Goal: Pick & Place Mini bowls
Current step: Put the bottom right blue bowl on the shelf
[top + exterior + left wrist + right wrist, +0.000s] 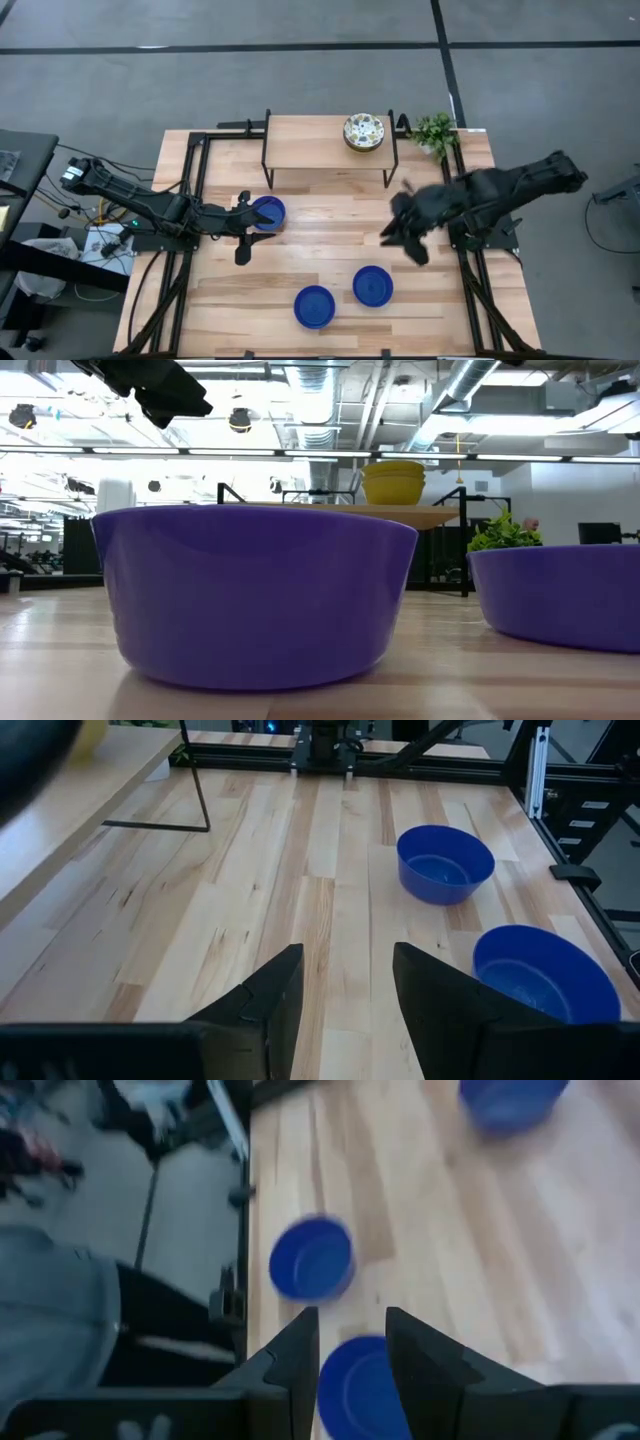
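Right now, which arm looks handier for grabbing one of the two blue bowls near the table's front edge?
Probably the right. Its claw hangs open just behind the front-right blue bowl, with the other front bowl beside it. The left claw, also open, sits at a third blue bowl farther back.

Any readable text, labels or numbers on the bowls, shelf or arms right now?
None can be read in any view.
The blue bowls are plain and glossy, with no marking visible.
The patterned bowl on the shelf shows only a speckled design, no lettering.
The left gripper and right gripper show no legible labels.
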Action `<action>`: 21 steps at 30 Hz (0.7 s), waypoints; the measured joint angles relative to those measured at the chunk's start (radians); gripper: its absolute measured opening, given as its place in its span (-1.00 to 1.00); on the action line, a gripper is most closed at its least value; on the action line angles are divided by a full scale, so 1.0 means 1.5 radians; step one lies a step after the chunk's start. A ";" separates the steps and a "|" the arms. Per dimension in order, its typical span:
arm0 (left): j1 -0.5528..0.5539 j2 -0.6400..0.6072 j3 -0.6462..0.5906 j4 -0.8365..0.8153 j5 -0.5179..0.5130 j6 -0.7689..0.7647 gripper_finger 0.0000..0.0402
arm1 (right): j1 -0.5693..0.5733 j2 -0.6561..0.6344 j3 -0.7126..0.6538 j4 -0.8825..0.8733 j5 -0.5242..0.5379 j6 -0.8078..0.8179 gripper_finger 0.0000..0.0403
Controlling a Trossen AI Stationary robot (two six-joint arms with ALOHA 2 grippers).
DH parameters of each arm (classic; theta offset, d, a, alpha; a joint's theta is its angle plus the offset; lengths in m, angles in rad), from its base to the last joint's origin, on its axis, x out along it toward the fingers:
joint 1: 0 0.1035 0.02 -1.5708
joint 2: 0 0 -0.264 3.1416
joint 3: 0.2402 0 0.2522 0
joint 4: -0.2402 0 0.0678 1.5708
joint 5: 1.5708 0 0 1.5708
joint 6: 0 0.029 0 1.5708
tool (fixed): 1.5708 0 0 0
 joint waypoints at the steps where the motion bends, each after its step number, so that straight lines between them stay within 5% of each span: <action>1: 0.000 0.000 0.000 0.000 0.000 0.000 -0.23 | 0.015 0.018 0.000 0.002 0.000 0.007 -0.47; 21: 0.000 0.000 0.000 0.001 0.000 0.000 -0.23 | 0.164 0.262 0.000 0.032 -0.132 -0.010 -0.47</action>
